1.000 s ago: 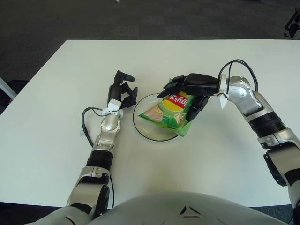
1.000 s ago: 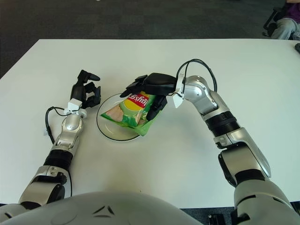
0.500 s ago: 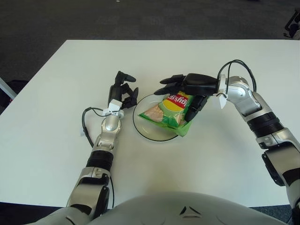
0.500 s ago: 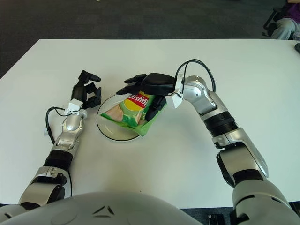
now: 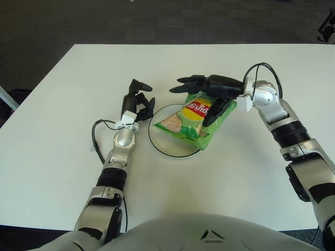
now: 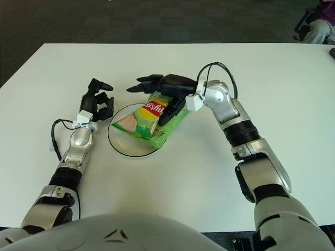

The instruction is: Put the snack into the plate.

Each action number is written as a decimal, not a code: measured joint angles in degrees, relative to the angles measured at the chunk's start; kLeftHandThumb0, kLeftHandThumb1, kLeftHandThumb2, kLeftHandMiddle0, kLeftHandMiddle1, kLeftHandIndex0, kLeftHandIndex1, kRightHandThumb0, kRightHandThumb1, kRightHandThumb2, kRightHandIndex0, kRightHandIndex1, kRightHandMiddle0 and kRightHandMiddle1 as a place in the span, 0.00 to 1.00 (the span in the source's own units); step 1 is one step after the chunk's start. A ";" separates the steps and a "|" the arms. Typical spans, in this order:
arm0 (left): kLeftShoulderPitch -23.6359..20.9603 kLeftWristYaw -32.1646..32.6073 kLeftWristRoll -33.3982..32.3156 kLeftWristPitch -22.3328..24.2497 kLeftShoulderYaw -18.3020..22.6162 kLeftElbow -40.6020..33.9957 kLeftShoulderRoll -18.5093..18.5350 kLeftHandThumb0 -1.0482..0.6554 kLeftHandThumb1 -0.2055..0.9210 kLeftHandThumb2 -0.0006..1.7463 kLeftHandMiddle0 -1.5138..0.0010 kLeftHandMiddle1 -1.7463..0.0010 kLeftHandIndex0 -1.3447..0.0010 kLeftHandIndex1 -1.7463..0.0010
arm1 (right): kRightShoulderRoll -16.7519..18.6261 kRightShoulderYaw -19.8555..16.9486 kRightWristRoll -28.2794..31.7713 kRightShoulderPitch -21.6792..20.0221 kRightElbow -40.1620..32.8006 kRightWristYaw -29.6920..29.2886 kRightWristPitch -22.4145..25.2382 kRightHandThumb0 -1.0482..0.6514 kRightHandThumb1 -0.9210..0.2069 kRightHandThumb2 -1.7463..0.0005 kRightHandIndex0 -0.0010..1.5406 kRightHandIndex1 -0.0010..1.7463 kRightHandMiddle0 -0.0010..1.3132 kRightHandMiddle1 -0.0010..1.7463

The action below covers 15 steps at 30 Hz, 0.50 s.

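A green snack bag (image 5: pixel 189 120) with a red and yellow logo lies in the white plate (image 5: pixel 163 145) at the middle of the table, its right end over the plate's right rim. My right hand (image 5: pixel 203 95) hovers just over the bag's far end. Its fingers are spread out to the left and its thumb hangs down over the bag's right side, with no grip on it. My left hand (image 5: pixel 137 102) shows just beside the plate's left rim, fingers loosely bent and holding nothing.
The white table (image 5: pixel 235 172) stretches wide on all sides of the plate. A black cable (image 5: pixel 94 137) loops beside my left forearm. Dark carpet lies beyond the table's far edge.
My right hand has opened and drawn up, letting go of the bag. The bag's right end has spread out farther to the right. The left hand has not moved.
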 measured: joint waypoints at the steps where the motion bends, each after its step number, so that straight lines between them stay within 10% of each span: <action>1: -0.01 0.00 0.00 0.00 0.00 0.00 -0.01 0.39 0.77 0.50 0.39 0.00 0.73 0.00 | -0.82 -0.74 1.92 -1.06 -0.82 1.95 1.99 0.20 0.00 0.90 0.00 0.00 0.08 0.00; 15: -0.12 0.01 -0.01 -0.01 0.00 0.31 -0.01 0.39 0.76 0.51 0.38 0.00 0.72 0.00 | -3.80 -10.91 12.10 -4.99 -6.94 5.13 16.89 0.19 0.00 0.96 0.02 0.00 0.07 0.00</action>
